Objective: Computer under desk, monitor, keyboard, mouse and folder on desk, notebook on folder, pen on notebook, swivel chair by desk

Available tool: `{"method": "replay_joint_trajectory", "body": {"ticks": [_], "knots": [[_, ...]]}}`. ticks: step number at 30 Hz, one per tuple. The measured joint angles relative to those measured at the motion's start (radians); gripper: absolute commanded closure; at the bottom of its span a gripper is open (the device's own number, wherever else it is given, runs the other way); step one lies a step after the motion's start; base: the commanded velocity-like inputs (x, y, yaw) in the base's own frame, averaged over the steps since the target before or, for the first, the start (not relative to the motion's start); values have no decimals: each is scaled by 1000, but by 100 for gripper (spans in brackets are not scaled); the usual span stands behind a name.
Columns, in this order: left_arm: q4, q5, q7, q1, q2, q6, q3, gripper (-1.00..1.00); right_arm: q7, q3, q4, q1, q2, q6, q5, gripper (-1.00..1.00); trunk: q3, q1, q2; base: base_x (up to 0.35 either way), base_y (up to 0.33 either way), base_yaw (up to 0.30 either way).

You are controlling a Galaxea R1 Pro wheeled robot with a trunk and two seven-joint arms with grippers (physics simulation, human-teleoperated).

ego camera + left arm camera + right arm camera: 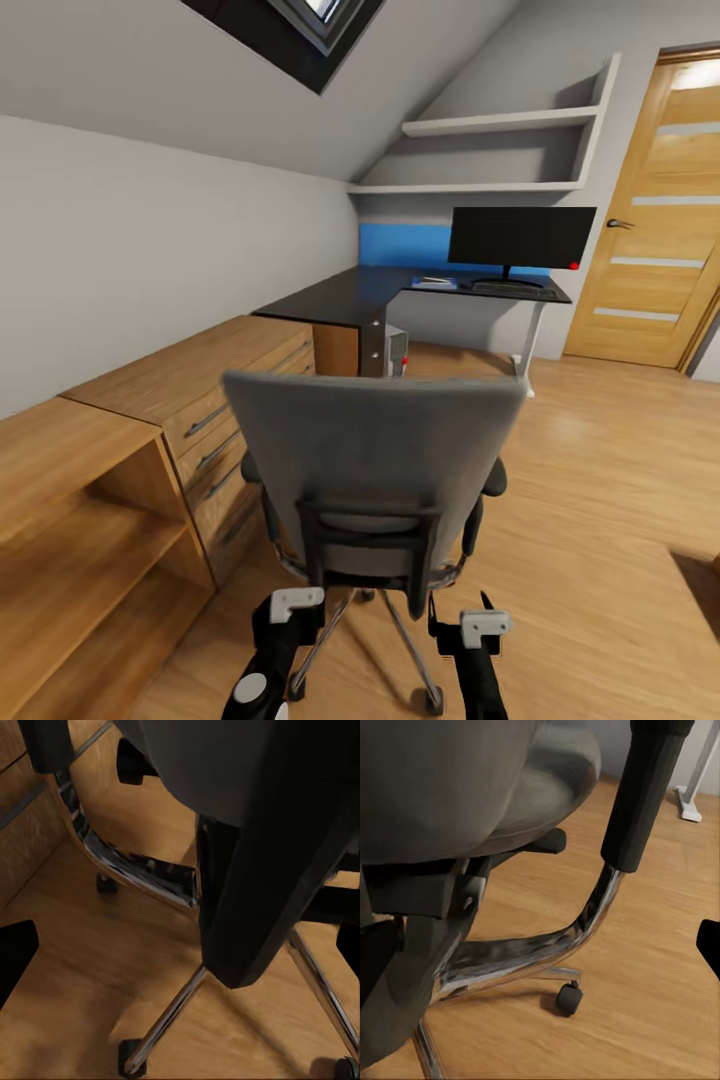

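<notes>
The swivel chair (370, 450) stands right in front of me with its grey back toward me. Low behind it, my left gripper (290, 612) and right gripper (478, 628) are both open. The left fingertips (15, 960) straddle the chair's black back post (247, 892). The right fingertips (709, 945) flank the chrome armrest bracket (547, 945). Farther off, the black-topped desk (340, 295) carries the monitor (520, 235), the keyboard (515, 290) and the blue folder (435, 283) with something pale on it. The computer (396, 352) sits under the desk. Mouse, notebook and pen are too small to tell.
A wooden drawer chest (200, 400) and an open wooden shelf unit (80, 520) line the left wall, close to the chair. A wooden door (660, 220) is at the far right. White wall shelves (500, 125) hang above the desk. Open wooden floor (600, 480) lies to the right.
</notes>
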Motion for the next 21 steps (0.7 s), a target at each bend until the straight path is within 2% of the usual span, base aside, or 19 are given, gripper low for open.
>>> {"method": "replay_joint_trajectory", "body": {"ticks": [8, 21], "knots": [[0, 0, 1, 0, 0, 0, 0, -100, 0, 2, 6, 0, 0, -9, 7, -100, 0, 0, 0, 217, 184, 0], [0, 0, 2, 0, 0, 0, -1, -100, 0, 2, 7, 0, 0, -10, 7, -100, 0, 1, 0, -1, 15, 0]]}}
